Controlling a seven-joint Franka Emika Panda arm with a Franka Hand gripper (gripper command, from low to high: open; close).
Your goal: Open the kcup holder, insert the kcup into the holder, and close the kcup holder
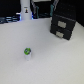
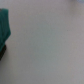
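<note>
The kcup [image 1: 27, 52], a small white pod with a green top, stands upright on the white table in the exterior view, left of the middle. The kcup holder [image 1: 64, 26], a black boxy unit, sits at the back on the exterior view's right, and its tray looks pushed in. Part of the white arm [image 1: 25, 11] rises at the back left, far from both. Fingers show in both views. The wrist view is blurred and shows mostly pale table surface.
A teal shape [image 2: 4, 27] and a dark patch [image 2: 1, 51] sit at one edge of the wrist view. Dark clutter [image 1: 42, 7] lines the back of the table [image 1: 50, 60] behind the arm.
</note>
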